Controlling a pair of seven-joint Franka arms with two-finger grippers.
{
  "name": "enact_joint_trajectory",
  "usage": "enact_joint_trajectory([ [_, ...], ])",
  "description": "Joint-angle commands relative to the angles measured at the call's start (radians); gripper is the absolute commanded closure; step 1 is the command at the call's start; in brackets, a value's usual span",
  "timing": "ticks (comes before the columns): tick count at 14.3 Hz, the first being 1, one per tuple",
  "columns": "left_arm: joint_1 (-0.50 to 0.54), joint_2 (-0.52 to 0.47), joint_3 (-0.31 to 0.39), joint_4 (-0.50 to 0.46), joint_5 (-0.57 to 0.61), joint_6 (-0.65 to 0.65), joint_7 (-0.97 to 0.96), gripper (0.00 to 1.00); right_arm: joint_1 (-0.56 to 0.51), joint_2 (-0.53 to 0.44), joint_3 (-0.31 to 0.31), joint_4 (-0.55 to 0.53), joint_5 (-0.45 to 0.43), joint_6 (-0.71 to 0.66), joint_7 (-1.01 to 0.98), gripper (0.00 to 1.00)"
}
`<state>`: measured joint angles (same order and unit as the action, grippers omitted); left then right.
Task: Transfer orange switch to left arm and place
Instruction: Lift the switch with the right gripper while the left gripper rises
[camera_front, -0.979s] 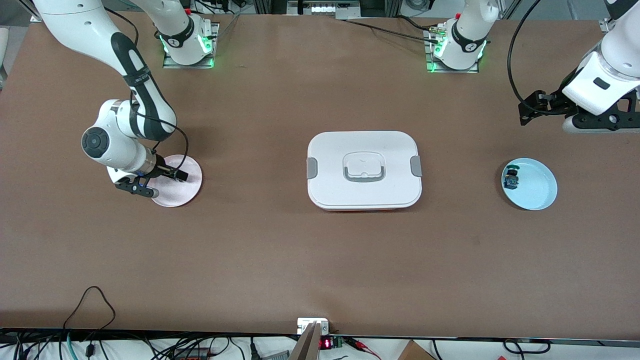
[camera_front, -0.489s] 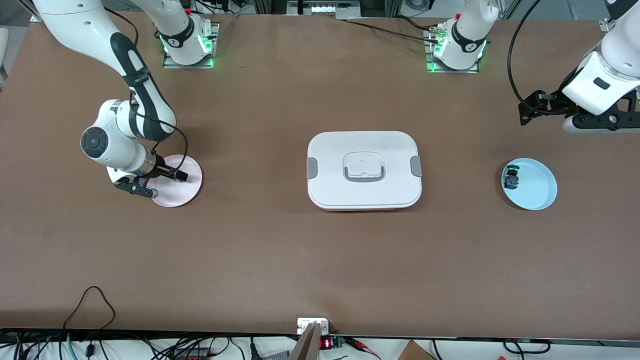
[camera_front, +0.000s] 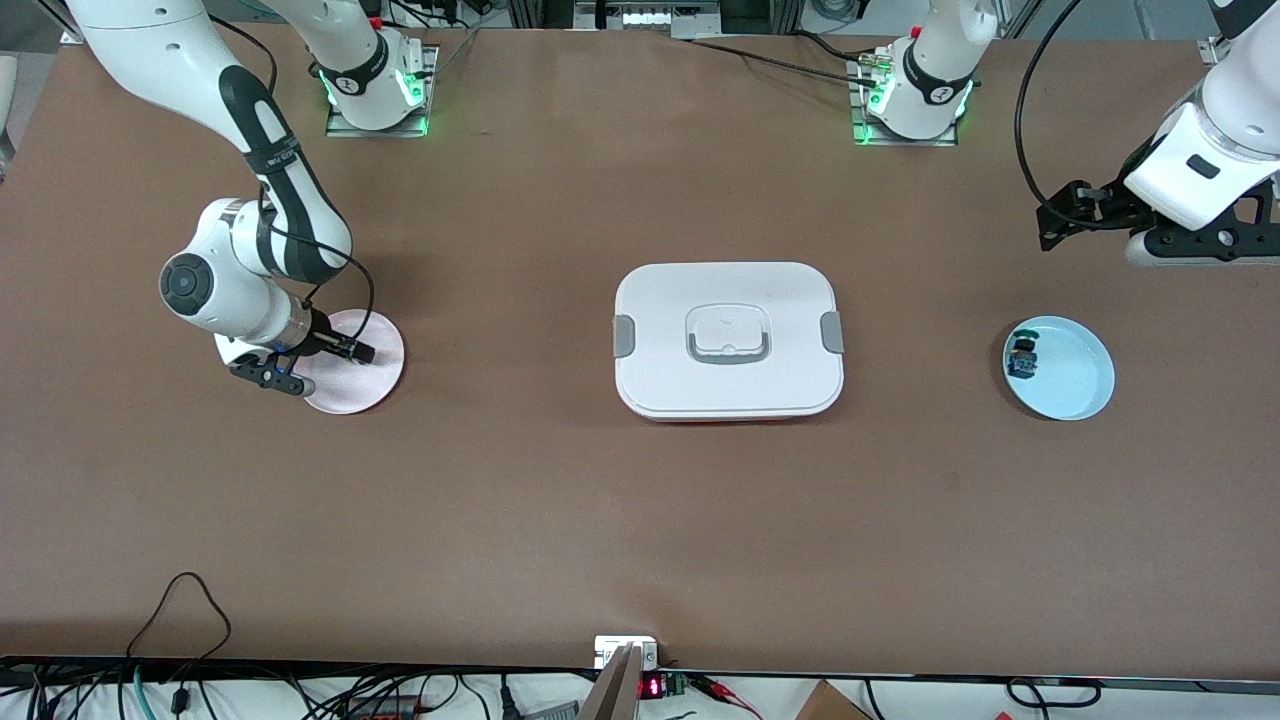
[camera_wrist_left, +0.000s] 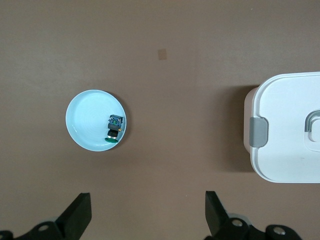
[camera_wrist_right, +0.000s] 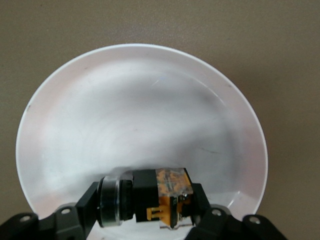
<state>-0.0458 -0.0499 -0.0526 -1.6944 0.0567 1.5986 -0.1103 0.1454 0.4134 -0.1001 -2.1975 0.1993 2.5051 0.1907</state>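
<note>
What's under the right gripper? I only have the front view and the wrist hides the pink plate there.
Observer: The right gripper is closing its fingers on the orange switch, low over the pink plate.
Operator: Anything else on that plate?
Observer: No, the right wrist view shows only the switch on it.
Operator: Left gripper's fingers?
Observer: The left gripper is open and holds nothing, waiting above the table with the blue plate and the box below it.
Operator: What's on the blue plate?
Observer: A dark component with blue and green parts, near the rim.
</note>
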Motion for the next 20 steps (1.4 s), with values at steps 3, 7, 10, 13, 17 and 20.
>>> enact_joint_trajectory([
  [3,0.001,0.007,-0.003,0.025,-0.006,-0.020,-0.003,0.00,0.019,-0.007,0.002,-0.008,0.020,0.006,-0.132,0.87],
  [7,0.003,0.007,-0.003,0.025,-0.006,-0.026,-0.002,0.00,0.039,-0.021,0.002,0.021,0.017,-0.035,-0.143,0.99],
  [10,0.007,0.007,-0.001,0.025,-0.006,-0.026,-0.002,0.00,0.037,-0.044,0.002,0.068,0.014,-0.144,-0.194,1.00],
  [13,0.007,0.007,-0.003,0.025,-0.006,-0.026,-0.002,0.00,0.028,-0.048,0.002,0.155,0.014,-0.279,-0.198,1.00],
  [17,0.007,0.007,-0.003,0.025,-0.006,-0.026,-0.002,0.00,0.031,-0.065,0.002,0.289,0.011,-0.442,-0.326,1.00],
  [20,0.006,0.007,-0.003,0.027,-0.008,-0.026,-0.003,0.00,0.032,-0.103,0.003,0.333,0.015,-0.497,-0.338,1.00],
])
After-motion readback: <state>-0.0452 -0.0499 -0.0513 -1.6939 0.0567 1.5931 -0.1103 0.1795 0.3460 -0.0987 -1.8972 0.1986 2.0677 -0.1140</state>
